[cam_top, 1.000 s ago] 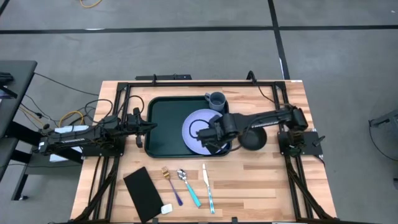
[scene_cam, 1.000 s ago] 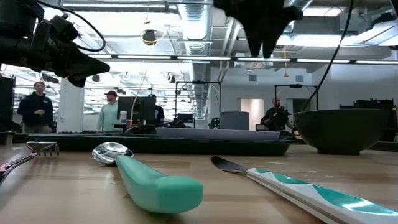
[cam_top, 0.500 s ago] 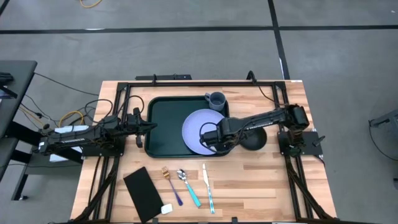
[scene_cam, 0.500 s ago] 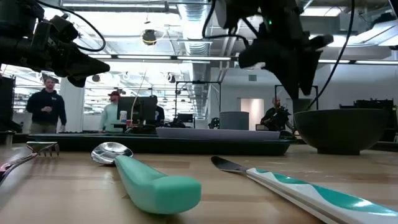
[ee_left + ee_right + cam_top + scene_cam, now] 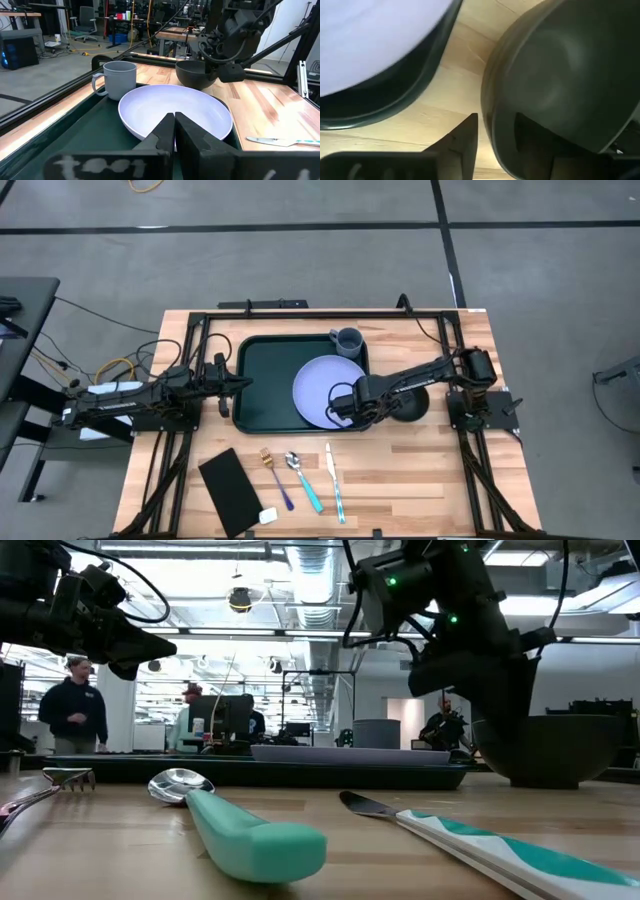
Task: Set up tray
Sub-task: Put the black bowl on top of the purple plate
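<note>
- Gripping tray [image 5: 262, 385]: stiff, slick plastic; raised rim is the hold.
- Left gripper [image 5: 174, 131] closed high above rim; right gripper [image 5: 343, 408] spread around bowl [image 5: 570, 80] edge.

The tray [image 5: 265, 380] has bare floor on its left half; the plate [image 5: 322, 385] and mug [image 5: 347, 340] fill the right. The right gripper [image 5: 345, 408] crowds the tray's near right corner beside the bowl [image 5: 410, 401], seemingly straddling its rim. Cutlery [image 5: 305, 477] lines the front.

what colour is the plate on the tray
Lavender: the plate lies on the dark green tray, clearest in the left wrist view.
</note>
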`<state>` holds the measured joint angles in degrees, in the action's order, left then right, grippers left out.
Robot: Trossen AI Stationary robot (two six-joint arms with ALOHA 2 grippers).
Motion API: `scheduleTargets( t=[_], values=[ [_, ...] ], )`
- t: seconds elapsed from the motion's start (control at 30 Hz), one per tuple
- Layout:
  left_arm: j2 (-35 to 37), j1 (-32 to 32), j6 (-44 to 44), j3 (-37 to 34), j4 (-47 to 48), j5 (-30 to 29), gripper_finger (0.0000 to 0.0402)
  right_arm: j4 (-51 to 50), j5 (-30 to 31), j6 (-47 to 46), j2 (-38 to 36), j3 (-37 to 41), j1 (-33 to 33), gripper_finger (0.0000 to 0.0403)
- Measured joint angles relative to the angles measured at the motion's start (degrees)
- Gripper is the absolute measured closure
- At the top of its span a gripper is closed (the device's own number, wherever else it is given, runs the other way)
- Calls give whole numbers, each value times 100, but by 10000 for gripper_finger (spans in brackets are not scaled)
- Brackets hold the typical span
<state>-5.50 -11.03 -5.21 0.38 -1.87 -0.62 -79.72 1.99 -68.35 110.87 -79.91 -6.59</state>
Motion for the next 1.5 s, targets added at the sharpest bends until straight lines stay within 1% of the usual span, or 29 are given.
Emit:
scheduleTargets(
  t=[0.1, 0.3, 0.47, 0.53, 0.7, 0.8, 0.9, 1.03, 1.17, 1.27, 1.4, 1.5],
  values=[
    [0, 0, 0, -2, 0, 0, 401, 114, -41, 218, 0, 72, 0, 315],
    [0, 1, 1, 1, 1, 0, 401, 271, -56, 333, 2, 191, 0, 391],
    [0, 1, 1, -2, 2, 0, 401, 288, -22, 451, -5, 186, -5, 392],
    [0, 0, 0, 0, 0, 0, 401, 311, 58, 448, -115, 185, -23, 397],
    [0, 1, 0, 0, 0, -2, 401, 395, 298, 355, -736, 170, -28, 398],
    [0, 1, 1, 0, 1, -2, 401, 488, 476, 591, -1192, 56, 33, 399],
    [0, 1, 1, -1, 1, -2, 401, 751, 524, 1493, -1405, -249, 128, 400],
    [0, 0, 2, 1, 2, -2, 401, 1003, 247, 3256, -1258, -924, 262, 401],
    [0, 0, 2, 1, 2, -1, 401, 851, 21, 4787, -650, -1800, 312, 401],
    [-2, 0, 2, -2, 2, -4, 401, 394, -44, 5651, -69, -2467, 332, 402],
    [-4, 0, 0, 1, 0, 0, 401, -44, -45, 6519, 638, -3095, 332, 402],
    [-2, 0, 1, 1, 0, 1, 401, -134, -49, 6884, 1006, -3363, 332, 402]
  ],
)
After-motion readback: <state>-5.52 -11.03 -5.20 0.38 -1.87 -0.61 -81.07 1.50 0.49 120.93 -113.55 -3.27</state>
